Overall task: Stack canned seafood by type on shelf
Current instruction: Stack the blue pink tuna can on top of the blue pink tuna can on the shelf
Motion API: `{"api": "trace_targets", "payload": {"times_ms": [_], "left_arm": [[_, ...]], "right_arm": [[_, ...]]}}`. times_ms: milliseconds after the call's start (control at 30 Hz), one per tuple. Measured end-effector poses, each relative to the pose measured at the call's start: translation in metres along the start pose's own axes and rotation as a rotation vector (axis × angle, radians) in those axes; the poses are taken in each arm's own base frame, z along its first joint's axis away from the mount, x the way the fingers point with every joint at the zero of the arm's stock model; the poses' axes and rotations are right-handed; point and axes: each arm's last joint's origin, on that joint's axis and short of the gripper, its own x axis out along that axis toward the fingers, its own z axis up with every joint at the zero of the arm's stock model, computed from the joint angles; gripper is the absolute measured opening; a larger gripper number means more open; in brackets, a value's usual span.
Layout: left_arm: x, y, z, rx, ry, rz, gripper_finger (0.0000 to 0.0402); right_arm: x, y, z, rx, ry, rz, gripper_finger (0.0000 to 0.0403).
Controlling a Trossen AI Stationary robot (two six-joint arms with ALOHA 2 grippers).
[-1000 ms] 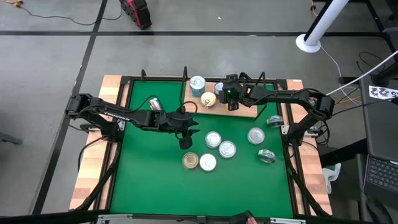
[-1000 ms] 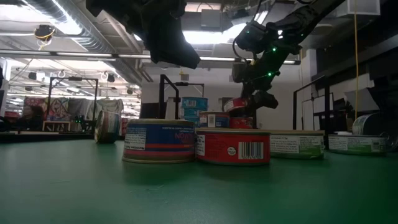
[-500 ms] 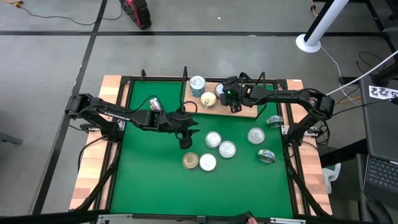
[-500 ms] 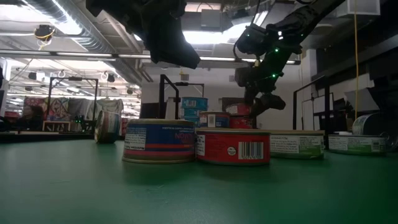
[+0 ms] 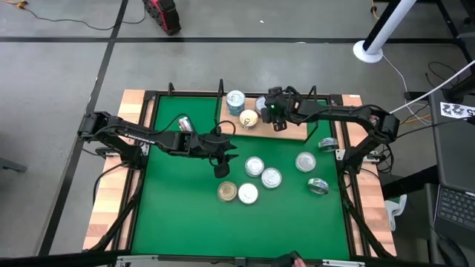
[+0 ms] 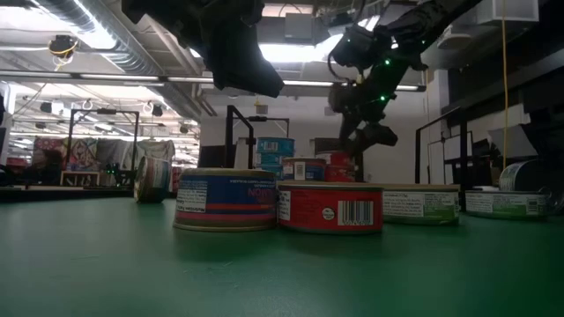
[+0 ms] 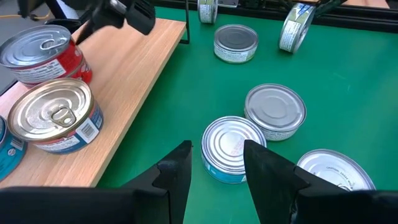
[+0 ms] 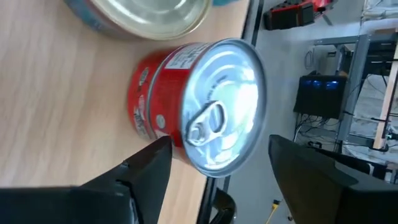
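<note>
On the left of the green mat a tin lies on its side. The left gripper hovers over the mat just left of the loose tins, its fingers spread with nothing between them. Below and to the right lie four flat tins in a cluster, two with blue and red labels in the low view. At the far edge sits the shelf, a light-wood board carrying a tall blue stack, a gold-lidded tin and a stack of two red tins. The right gripper hangs over the red stack, fingers spread either side and clear of it. Further right three more tins rest on the mat.
</note>
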Motion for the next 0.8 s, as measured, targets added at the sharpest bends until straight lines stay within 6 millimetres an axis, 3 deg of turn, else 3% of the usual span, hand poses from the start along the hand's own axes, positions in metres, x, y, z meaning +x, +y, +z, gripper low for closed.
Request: {"api": "trace_targets", "payload": {"times_ms": [267,533,800], "left_arm": [[-0.007,0.004,0.004,-0.192,-0.021,0.000,0.0141],[-0.036,0.033,0.005,-0.498,0.025,0.157,0.0141],[-0.046,0.053,0.003,-0.468,0.063,0.237,0.0141]], "right_arm": [[-0.009,-0.006,0.000,0.052,0.052,0.052,0.0266],[-0.015,-0.005,-0.004,0.206,0.127,0.111,0.0266],[-0.015,-0.004,-0.005,0.213,0.142,0.124,0.0266]]}}
